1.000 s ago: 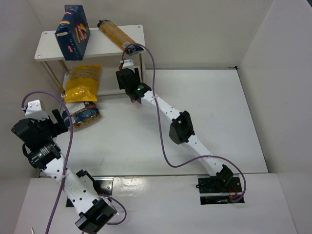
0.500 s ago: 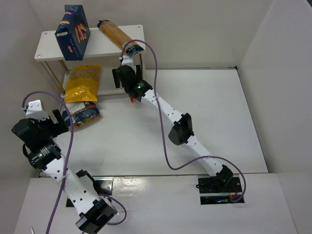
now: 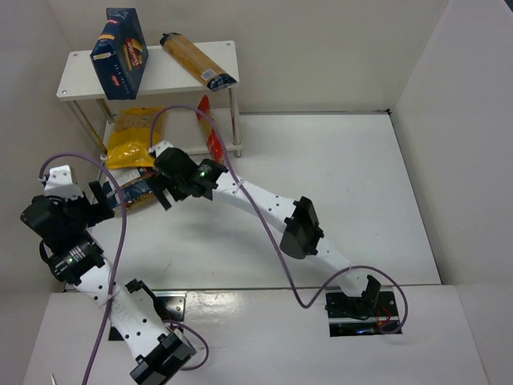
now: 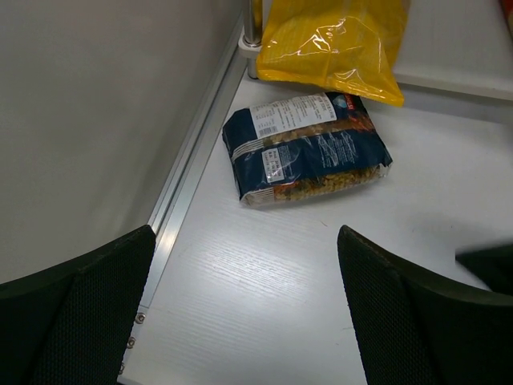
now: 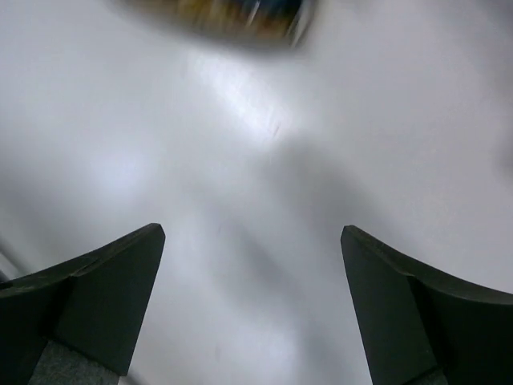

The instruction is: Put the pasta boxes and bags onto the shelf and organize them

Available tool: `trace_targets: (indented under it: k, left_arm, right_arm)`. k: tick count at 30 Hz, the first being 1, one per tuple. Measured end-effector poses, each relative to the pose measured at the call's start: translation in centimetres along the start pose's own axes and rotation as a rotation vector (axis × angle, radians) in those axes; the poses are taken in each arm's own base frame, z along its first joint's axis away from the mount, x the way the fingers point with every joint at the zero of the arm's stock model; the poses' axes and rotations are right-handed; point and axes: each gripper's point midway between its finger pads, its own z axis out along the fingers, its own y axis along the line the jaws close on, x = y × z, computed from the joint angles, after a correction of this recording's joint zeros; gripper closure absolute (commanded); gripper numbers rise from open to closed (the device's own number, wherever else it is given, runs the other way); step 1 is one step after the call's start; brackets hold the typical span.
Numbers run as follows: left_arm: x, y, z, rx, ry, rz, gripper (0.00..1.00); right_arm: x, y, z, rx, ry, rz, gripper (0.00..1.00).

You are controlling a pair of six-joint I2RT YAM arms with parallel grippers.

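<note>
Blue bag [image 3: 135, 192] is the one pack off the shelf [image 3: 168, 80]. It lies flat on the table [image 3: 337, 176], just in front of the lower tier and under the yellow pouch [image 3: 136, 138], which overhangs that board's front edge.

Already shelved:
- carton [image 3: 119, 52], on the top board
- clear spaghetti [image 3: 198, 62], on the top board
- red spaghetti [image 3: 210, 128], at the right end of the lower tier

Key relation: in the top view the bag sits between the two grippers.
- Left gripper [image 3: 104, 200] is just beside its left end. The jaws are wide apart and hold nothing.
- Right gripper [image 3: 163, 192] is just beside its right end. The jaws are also spread wide and empty.
- Neither touches the bag, so far as I can tell.

Left wrist view:
- The bag [image 4: 309, 148] lies ahead of the open gripper [image 4: 246, 237] and a little to the right.
- White label end is at left and the sealed end at right, so its long axis runs nearly across the view, tilted slightly.
- That axis lies close to the line of the jaw gap.
- Judgement: the left jaws would span the bag's length, not its width, unless the wrist turns.

Right wrist view:
- The picture is smeared. It shows the open gripper [image 5: 250, 233] over bare table.
- A dark blur sits at the top edge, probably the bag, ahead of the jaws.
- The axis cannot be read from here.

Judgement: both arms are about equally near. The right one is low at the bag's end and looks the likelier to take it. The bag is soft and plump, so a grip across the middle should hold better than one at a sealed end.
</note>
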Motion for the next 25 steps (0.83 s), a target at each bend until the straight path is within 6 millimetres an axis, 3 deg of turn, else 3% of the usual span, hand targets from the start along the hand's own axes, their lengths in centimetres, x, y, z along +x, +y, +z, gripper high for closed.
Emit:
trace_targets:
  k: [4, 7, 9, 14, 16, 19, 22, 25]
  left_arm:
    - [0.0, -0.1, 0.0, 0.009, 0.001, -0.001, 0.0]
    - [0.3, -0.2, 0.1, 0.018, 0.011, -0.002, 0.0]
    - [0.4, -0.4, 0.2, 0.031, 0.019, 0.008, 0.0]
    - [0.6, -0.8, 0.1, 0.056, 0.022, 0.012, 0.0]
    - [0.5, -0.9, 0.1, 0.062, 0.02, 0.015, 0.0]
    - [0.5, -1.0, 0.1, 0.066, 0.02, 0.018, 0.0]
    - [0.6, -1.0, 0.2, 0.071, 0.024, 0.027, 0.0]
    - [0.7, -1.1, 0.3, 0.078, 0.027, 0.027, 0.0]
  right_arm:
    - [6.5, 3.4, -4.7, -0.137, 0.131, -0.115, 0.01]
    - [11.2, 3.1, -9.0, -0.201, 0.181, -0.206, 0.01]
    - [13.1, 1.4, -11.3, -0.19, 0.177, -0.268, 0.01]
    - [13.9, -4.8, -15.2, -0.062, 0.114, -0.385, 0.01]
    - [15.1, -8.2, -16.5, -0.007, 0.112, -0.394, 0.01]
    - [17.3, -15.1, -17.8, 0.091, 0.152, -0.323, 0.01]
    - [18.2, -22.4, -19.3, 0.205, 0.156, -0.168, 0.01]
    - [19.0, -28.0, -22.5, 0.313, 0.106, -0.019, 0.01]
